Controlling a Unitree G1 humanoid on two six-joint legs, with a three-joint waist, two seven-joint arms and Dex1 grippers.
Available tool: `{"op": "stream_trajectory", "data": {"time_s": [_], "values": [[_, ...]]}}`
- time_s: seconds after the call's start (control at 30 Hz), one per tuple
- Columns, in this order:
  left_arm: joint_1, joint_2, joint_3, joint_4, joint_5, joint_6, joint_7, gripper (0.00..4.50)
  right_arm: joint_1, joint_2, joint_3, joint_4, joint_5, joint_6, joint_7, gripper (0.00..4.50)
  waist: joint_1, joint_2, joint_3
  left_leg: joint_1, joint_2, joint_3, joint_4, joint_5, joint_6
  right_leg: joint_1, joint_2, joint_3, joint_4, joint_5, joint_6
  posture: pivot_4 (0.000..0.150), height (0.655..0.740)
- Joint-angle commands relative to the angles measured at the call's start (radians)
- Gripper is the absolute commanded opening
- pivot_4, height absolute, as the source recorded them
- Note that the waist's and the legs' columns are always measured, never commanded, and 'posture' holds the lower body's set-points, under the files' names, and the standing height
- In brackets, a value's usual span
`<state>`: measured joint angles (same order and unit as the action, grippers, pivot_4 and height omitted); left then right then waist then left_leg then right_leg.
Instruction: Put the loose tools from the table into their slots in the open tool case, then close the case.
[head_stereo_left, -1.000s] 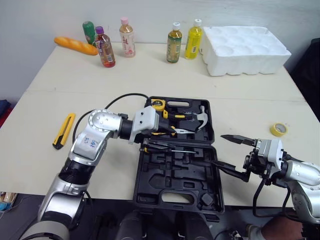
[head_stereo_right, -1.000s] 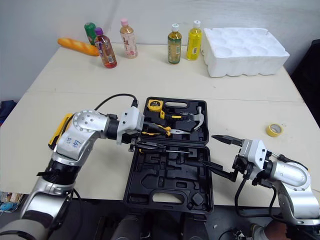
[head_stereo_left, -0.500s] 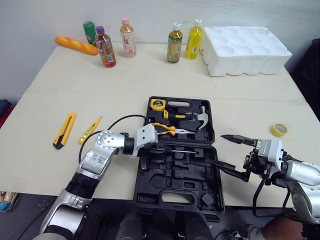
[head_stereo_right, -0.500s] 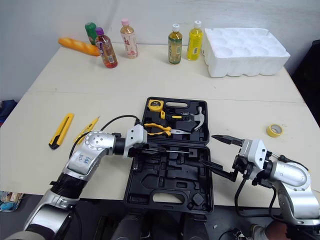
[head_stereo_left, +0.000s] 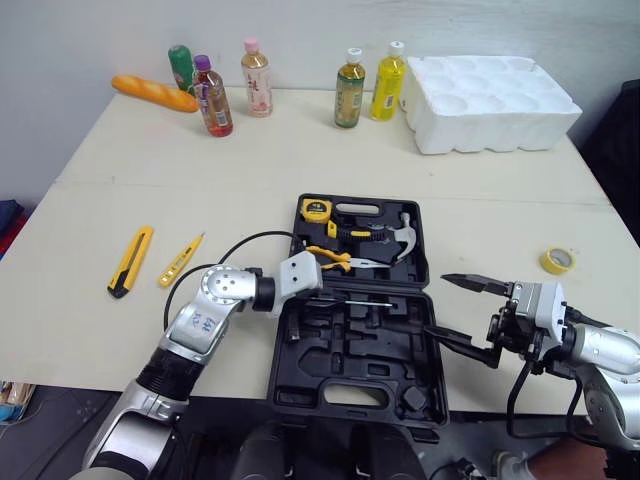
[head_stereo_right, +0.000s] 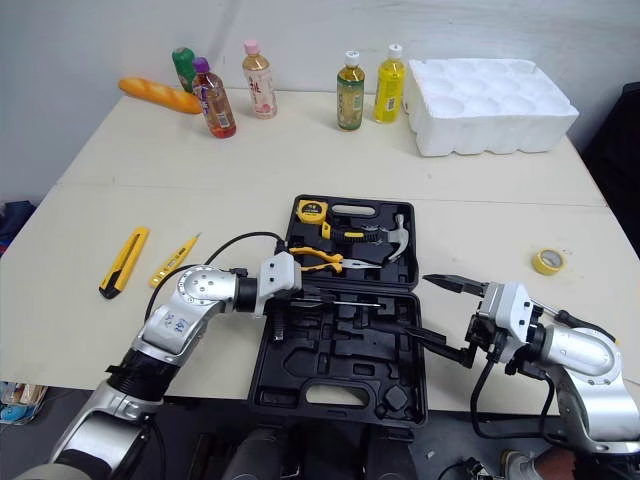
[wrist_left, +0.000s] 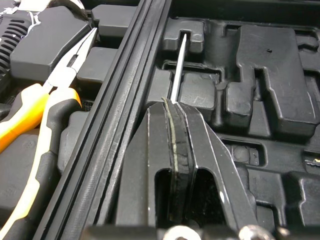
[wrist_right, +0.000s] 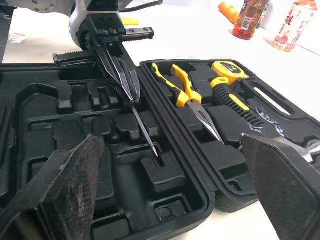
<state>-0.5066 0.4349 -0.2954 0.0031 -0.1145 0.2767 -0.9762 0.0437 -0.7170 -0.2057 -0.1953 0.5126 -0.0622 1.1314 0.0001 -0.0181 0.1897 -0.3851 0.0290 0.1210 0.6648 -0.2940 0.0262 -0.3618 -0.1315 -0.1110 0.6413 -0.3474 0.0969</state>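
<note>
The screwdriver (head_stereo_left: 356, 299) is a light, rigid tool. Its thin bare metal shaft is smooth and likely to slip or swivel in a pinch. The handle end would give a firmer hold, but it is hidden beneath the left gripper (wrist_left: 170, 106), so I can't judge its shape. Once the shaft drops into its groove it should need only a gentle downward press. It won't bend, and it won't be harmed by a short fall.

It lies across the middle of the frame, just below the hinge ridge of the open tool case (head_stereo_left: 283, 388). Its tip reaches into a small notch in the moulded black tray. It looks slim and silvery against the black plastic, straight and unmarked.

The left gripper's fingers are pressed flat together, and the shaft comes out right at their tips. I take this as a press down on the handle, though the actual contact is hard to make out. The right gripper (head_stereo_left: 463, 312) is spread wide and holds nothing. It sits at the lower right of the frame, beside the case's right edge.

The upper half of the case already holds a tape measure (head_stereo_left: 317, 209), pliers (head_stereo_left: 338, 259) and a hammer (head_stereo_left: 401, 231). On the table (head_stereo_left: 300, 150), a yellow knife (head_stereo_left: 130, 262) and a slim yellow tester (head_stereo_left: 180, 260) lie at centre left. A roll of tape (head_stereo_left: 557, 260) lies at the right. All three are well apart from the case.
</note>
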Motion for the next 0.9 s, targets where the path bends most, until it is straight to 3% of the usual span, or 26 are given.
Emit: {"op": "stream_trajectory", "data": {"time_s": [0.03, 0.3, 0.53, 0.77, 0.83, 0.9], "values": [[0.012, 0.025, -0.041, 0.037, 0.081, 0.048, 0.043, 0.03, 0.001, -0.013, -0.035, -0.015, 0.012, -0.010, 0.007, 4.50, 0.000, 0.000, 0.000, 0.000, 0.000, 0.000, 0.000, 0.000, 0.000, 0.001, 0.000, 0.000, 0.000, 0.000, 0.000, 0.150, 0.7400], [0.024, 0.058, -0.109, 0.048, 0.148, 0.132, 0.091, 0.03, 0.007, -0.012, -0.040, -0.009, 0.014, -0.016, 0.018, 4.50, -0.001, 0.002, -0.007, 0.017, 0.001, -0.001, -0.001, -0.008, 0.001, 0.019, 0.000, 0.000, -0.007, 0.000, 0.000, 0.150, 0.7400], [0.047, 0.057, -0.112, 0.053, 0.131, 0.166, 0.115, 0.03, 0.023, -0.008, -0.044, -0.001, 0.012, -0.026, 0.019, 4.50, -0.002, 0.011, -0.022, 0.018, 0.002, -0.001, -0.001, -0.012, 0.002, 0.022, 0.000, 0.000, -0.013, 0.001, 0.001, 0.150, 0.7400], [0.040, 0.047, -0.064, 0.038, 0.090, 0.032, 0.107, 0.03, 0.020, -0.010, -0.045, 0.018, 0.010, -0.037, 0.027, 4.50, -0.001, 0.012, -0.024, 0.018, 0.002, -0.001, -0.002, -0.013, 0.003, 0.022, 0.000, 0.000, -0.013, 0.001, 0.001, 0.150, 0.7400], [0.026, 0.066, 0.036, -0.027, -0.009, -0.066, 0.047, 0.03, 0.018, -0.027, -0.069, 0.036, 0.014, -0.044, 0.036, 4.50, -0.002, 0.012, -0.023, 0.017, 0.002, -0.001, -0.002, -0.013, 0.003, 0.021, 0.000, 0.000, -0.014, 0.001, 0.001, 0.150, 0.7400], [0.012, 0.096, 0.099, -0.034, -0.019, -0.169, 0.050, 0.03, 0.017, -0.046, -0.099, 0.059, 0.016, -0.050, 0.045, 4.50, -0.005, 0.013, -0.015, 0.015, 0.003, -0.001, -0.002, -0.013, 0.003, 0.018, 0.000, 0.000, -0.014, 0.001, 0.001, 0.150, 0.7400]]}}
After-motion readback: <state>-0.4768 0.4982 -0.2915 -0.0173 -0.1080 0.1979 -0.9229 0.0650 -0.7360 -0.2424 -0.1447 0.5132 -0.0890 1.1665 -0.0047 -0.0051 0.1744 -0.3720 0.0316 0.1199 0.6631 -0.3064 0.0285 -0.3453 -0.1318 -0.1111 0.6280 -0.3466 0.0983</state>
